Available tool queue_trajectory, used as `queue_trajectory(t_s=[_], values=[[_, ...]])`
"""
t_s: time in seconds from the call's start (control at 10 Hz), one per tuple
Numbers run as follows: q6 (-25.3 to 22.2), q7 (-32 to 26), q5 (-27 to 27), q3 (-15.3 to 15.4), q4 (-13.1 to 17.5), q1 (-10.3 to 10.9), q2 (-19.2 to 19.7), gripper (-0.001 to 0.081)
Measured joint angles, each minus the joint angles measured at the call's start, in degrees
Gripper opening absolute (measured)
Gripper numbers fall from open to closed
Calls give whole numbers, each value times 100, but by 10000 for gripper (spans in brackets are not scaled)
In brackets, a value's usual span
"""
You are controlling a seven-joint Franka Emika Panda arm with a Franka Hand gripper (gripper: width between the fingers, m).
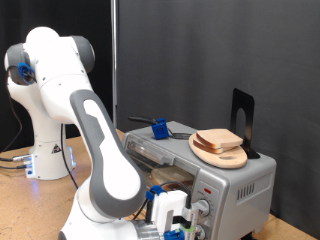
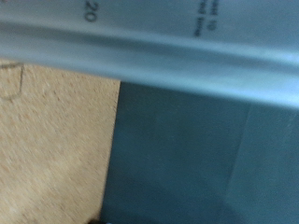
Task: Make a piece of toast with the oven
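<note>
The oven (image 1: 238,188) is a silver-grey box at the exterior view's lower right. Its glass door (image 1: 150,150) seems shut. Two slices of toast (image 1: 221,138) lie stacked flat on a round wooden board (image 1: 228,157) on top of the oven. My gripper (image 1: 175,218) is low at the oven's front, close beside the knobs (image 1: 204,210); its fingers are too small to read. The wrist view shows no fingers, only a blurred silver metal band (image 2: 168,47) with printed numbers, very close.
A blue-handled tool (image 1: 157,127) and a black upright bracket (image 1: 242,112) are on the oven top, the tool to the left of the board and the bracket behind it. The wrist view shows a beige tabletop (image 2: 47,140) and a dark teal surface (image 2: 206,159). A black curtain hangs behind.
</note>
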Motion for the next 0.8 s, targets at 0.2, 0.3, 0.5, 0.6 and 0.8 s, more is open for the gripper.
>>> queue_trajectory(t_s=[0.2, 0.3, 0.5, 0.6, 0.8], values=[[2, -1041, 256, 32, -143, -42, -43, 93], [-15, -1399, 325, 50, -175, -65, -42, 93], [-61, -1917, 395, 55, -205, -84, -42, 96], [-70, -2040, 410, 55, -211, -88, -41, 96], [-64, -1979, 418, 55, -215, -87, -42, 97]])
